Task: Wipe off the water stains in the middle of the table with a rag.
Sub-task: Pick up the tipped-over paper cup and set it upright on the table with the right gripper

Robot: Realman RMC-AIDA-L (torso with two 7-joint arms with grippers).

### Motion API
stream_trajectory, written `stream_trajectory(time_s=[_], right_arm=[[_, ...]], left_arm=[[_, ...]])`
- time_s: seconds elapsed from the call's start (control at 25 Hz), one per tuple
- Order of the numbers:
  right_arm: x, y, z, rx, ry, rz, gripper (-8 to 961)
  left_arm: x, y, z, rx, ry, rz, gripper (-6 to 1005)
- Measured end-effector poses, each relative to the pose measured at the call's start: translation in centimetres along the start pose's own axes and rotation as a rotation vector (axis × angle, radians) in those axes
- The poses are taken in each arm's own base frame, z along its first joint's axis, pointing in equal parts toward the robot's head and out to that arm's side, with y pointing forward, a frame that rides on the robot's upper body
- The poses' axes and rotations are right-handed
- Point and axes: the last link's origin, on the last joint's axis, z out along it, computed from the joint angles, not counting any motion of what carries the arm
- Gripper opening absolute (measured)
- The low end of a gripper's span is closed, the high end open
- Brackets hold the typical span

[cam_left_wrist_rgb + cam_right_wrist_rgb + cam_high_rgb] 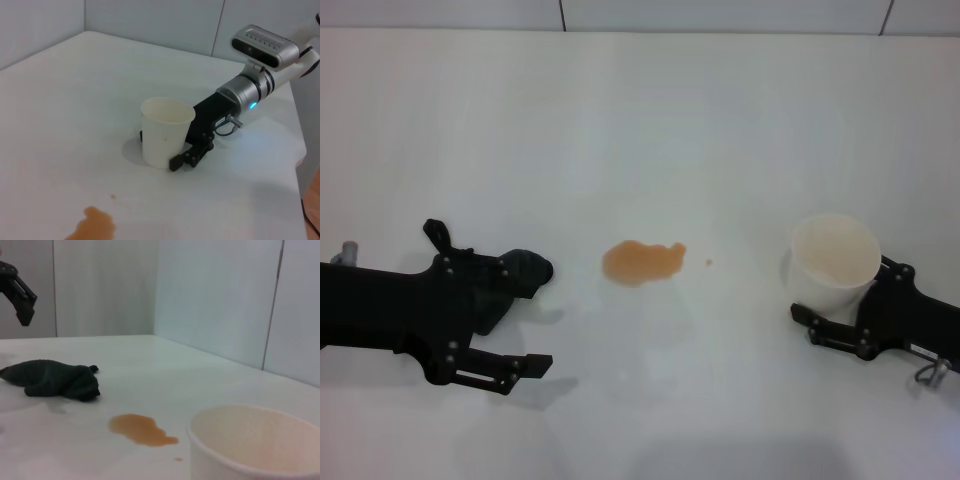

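Left gripper [510, 318]: nearest, low on the left side, fingers spread wide, nothing between them; one finger lies over the rag, the other above bare table closer in.
Right gripper [845, 305]: low on the right side, fingers either side of the cup's base; whether pressing on the wall or merely beside it, cannot tell.
Cup [835, 262]: white paper, upright, empty, faint orange tint inside; well apart from the spill.
Rag [520, 272]: dark, bunched into a low lump, resting on the table [640, 120] under the left gripper's upper finger, a short way left of the spill.
Rag handling: probably soft, light, limp; likely to sag and fold when lifted, no fragility. Best hold judged to be across the thickest hump of the bunch, pinching several layers at once, leaving a loose flap beneath for wiping.
Stain [642, 262]: orange-brown blotch at mid-table, untouched, with a tiny speck [709, 263] just to its right, between blotch and cup.
Farther off: bare white tabletop, then wall panels.
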Motion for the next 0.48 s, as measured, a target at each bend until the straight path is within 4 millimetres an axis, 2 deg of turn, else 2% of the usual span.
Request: stream_trajectory(time_s=[0.48], right_arm=[[0.4, -0.8, -2.9, -0.009, 0.019, 0.007, 859]], left_arm=[[-0.1, 0.0, -0.1, 0.005, 0.008, -0.006, 841]])
